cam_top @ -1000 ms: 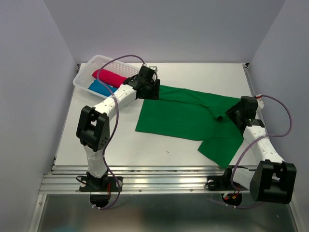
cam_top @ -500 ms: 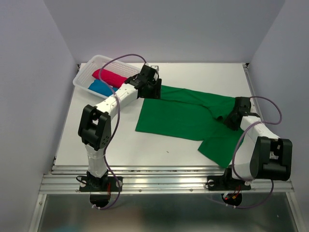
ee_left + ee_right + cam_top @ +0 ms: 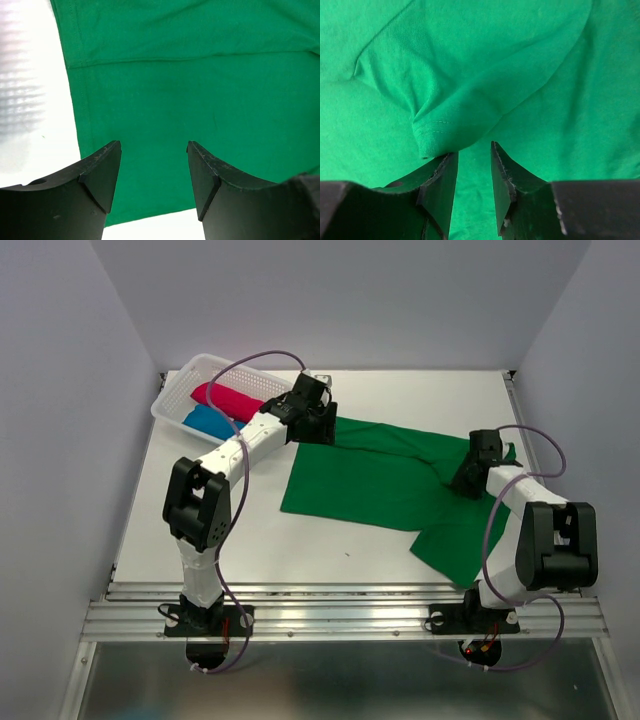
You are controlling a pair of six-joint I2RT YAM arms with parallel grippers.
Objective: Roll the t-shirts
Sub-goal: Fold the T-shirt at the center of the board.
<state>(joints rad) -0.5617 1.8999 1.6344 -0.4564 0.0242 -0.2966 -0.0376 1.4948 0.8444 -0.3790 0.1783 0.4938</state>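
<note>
Three t-shirts show in the view from above. The green t-shirt (image 3: pixel 370 480) lies spread on the white bench (image 3: pixel 250 540). It is mostly flat, with a part folded over at its right side and a flap reaching toward the near edge. The crimson-pink t-shirt (image 3: pixel 225 398) and the blue t-shirt (image 3: pixel 203 421) lie bundled side by side in the white basket (image 3: pixel 172 398) at the far left corner. The left arm (image 3: pixel 240 448) reaches to the far left corner of the green cloth, just beside the basket. The right arm (image 3: pixel 520 495) bends down to the folded part at the right.

In the left wrist view, the left jaws stand well apart over the green t-shirt (image 3: pixel 200 75), with nothing between them. At the left, the edge of the cloth meets the bare bench (image 3: pixel 30 100).

In the right wrist view, the right jaws are apart by a narrow gap only, low over the green t-shirt (image 3: pixel 510 50). The gap shows just the flat cloth beneath. A folded hem (image 3: pixel 432 132) ends at the tip of one jaw; we cannot tell whether it touches.
</note>
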